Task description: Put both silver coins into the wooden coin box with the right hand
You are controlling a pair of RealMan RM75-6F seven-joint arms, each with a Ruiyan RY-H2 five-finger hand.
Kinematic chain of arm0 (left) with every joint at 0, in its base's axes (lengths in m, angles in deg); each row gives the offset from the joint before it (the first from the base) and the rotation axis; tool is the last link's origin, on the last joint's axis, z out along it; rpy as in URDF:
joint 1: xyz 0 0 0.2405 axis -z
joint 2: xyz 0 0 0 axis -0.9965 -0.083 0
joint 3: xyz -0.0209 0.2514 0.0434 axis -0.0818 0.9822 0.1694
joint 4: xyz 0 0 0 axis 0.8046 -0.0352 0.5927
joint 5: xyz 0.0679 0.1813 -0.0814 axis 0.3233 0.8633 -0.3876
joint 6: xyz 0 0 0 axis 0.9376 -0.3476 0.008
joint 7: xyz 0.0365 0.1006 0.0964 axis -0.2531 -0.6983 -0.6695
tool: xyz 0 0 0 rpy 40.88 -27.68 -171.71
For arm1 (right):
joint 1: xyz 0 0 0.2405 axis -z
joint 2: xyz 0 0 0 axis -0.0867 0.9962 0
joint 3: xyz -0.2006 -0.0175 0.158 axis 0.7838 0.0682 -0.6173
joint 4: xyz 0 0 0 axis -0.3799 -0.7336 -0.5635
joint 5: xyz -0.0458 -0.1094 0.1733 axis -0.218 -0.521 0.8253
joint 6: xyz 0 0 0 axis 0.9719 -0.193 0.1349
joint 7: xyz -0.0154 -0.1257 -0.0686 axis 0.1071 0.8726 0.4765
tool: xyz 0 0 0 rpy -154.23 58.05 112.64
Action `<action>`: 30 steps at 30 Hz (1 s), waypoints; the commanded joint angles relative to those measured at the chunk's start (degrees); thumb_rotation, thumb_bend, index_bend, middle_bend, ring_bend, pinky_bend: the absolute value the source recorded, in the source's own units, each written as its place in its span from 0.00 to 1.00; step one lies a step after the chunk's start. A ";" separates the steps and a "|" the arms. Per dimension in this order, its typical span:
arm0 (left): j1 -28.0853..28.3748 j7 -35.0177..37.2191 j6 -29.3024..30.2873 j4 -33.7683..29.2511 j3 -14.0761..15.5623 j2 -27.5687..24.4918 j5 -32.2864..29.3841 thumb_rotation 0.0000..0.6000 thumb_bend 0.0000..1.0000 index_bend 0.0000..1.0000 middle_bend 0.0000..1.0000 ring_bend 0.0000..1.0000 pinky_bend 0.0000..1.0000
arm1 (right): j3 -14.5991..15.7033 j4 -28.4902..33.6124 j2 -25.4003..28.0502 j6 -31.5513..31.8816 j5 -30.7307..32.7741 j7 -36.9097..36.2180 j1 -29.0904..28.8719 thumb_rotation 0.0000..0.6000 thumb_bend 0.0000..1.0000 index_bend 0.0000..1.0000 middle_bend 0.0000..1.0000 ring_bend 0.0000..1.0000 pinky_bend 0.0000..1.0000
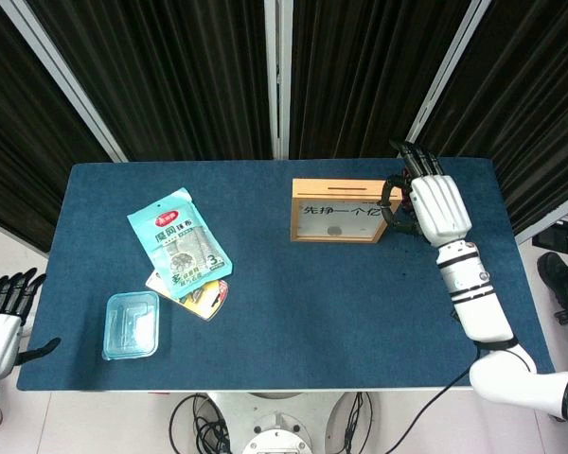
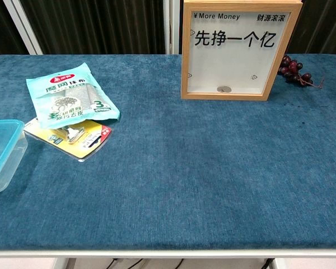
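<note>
The wooden coin box (image 1: 336,210) (image 2: 239,50) stands upright at the back right of the blue table, its clear front printed with black characters. One silver coin (image 2: 225,89) (image 1: 333,229) lies on the floor inside it. No other coin shows on the table. My right hand (image 1: 437,203) hovers at the box's right end, three fingers stretched toward the curtain, index finger and thumb bent toward the box's top corner; I see nothing in it. The chest view does not show it. My left hand (image 1: 0,317) hangs off the table's front left corner, fingers apart and empty.
A teal packet of cleaning cloths lies over a yellow packet (image 2: 73,137) at the left. A clear blue plastic tub (image 1: 131,325) (image 2: 1,151) sits at the front left. Dark grapes (image 2: 295,70) lie behind the box's right side. Black curtains hang behind the table.
</note>
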 commanded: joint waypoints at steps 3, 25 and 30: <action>0.03 0.19 -0.14 -0.05 -0.11 -0.19 -0.22 1.00 0.00 0.00 0.00 0.00 0.00 | -2.54 -1.62 4.29 -10.28 31.00 16.23 -16.49 1.00 0.47 0.73 0.06 0.00 0.00; 0.20 2.37 -1.00 1.54 -0.47 -0.23 -1.22 1.00 0.00 0.00 0.00 0.00 0.00 | 7.00 -13.13 -1.67 -9.95 63.52 33.54 -35.67 1.00 0.48 0.74 0.06 0.00 0.00; 0.31 2.63 -1.05 1.77 -0.49 -0.27 -1.11 1.00 0.00 0.00 0.00 0.00 0.00 | 7.48 -13.65 -1.98 -9.79 65.53 34.32 -36.23 1.00 0.48 0.74 0.06 0.00 0.00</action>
